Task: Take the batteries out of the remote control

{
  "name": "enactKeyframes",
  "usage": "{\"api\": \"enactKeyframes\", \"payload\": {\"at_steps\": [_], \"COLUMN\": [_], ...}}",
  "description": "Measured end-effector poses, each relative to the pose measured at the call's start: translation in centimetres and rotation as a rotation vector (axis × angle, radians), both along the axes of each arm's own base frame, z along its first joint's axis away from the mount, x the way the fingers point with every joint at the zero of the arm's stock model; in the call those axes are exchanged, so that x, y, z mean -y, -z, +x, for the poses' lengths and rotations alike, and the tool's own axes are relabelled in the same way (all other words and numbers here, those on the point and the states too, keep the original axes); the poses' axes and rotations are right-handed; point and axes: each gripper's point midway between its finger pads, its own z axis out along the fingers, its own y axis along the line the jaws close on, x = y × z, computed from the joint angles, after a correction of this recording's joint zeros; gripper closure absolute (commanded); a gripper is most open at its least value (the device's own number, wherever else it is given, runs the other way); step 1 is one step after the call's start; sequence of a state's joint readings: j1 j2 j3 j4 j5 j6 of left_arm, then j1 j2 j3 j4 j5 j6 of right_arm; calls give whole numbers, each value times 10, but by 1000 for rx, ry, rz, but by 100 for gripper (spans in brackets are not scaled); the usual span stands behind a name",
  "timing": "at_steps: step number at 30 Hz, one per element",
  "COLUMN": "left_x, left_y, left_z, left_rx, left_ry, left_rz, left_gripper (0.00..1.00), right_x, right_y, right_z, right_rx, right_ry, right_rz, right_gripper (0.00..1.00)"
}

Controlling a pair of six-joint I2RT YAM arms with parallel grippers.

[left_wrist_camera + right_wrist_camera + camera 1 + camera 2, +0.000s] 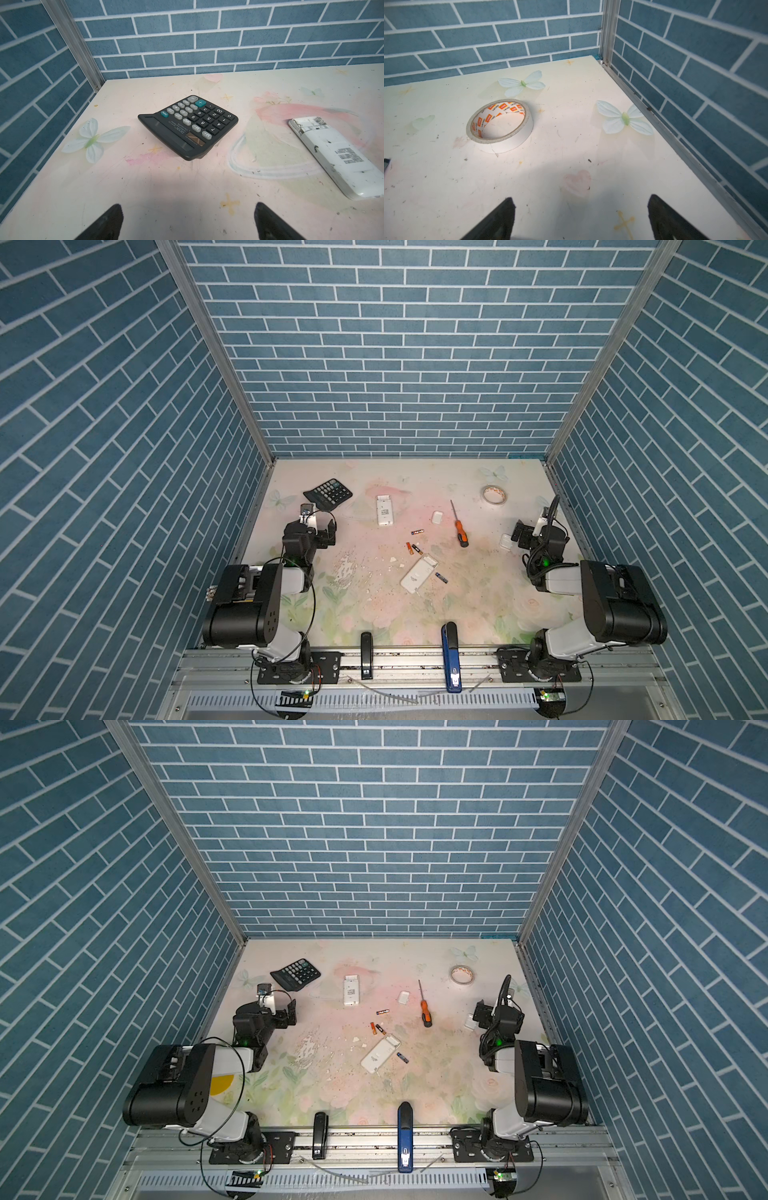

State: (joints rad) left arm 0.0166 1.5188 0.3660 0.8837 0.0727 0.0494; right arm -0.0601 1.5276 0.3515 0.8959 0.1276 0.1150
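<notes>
Batteries (441, 577) loose by the white remote (419, 572); left gripper (188, 208) and right gripper (581, 199) spread wide, empty.
Only the top views show them, well clear of the fingers (108, 224); wrist views catch a calculator (188, 126) and a tape roll (500, 124) ahead.

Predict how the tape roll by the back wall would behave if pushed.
The tape roll lies flat, hole upward, so it would probably slide rather than roll. Its hollow, thin-walled ring looks light and fairly stiff.

Four orange-and-dark batteries (417, 532), loose, flat, near white remote (419, 573)
</notes>
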Motion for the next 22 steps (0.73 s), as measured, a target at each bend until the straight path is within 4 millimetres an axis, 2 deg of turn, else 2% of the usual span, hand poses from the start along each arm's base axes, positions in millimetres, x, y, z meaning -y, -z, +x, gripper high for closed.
{"api": "enactKeyframes", "payload": {"at_steps": [22], "left_x": [3], "left_y": [-2], "left_z": [2], "left_rx": [-1], "left_ry": [-2], "left_rz": [25], "left_gripper": [0], "right_x": [-11], "right_y": [0], "right_z": [1], "right_rx": [-3], "right_ry": [-23], "right_rz": [-18], "right_gripper": [1]}}
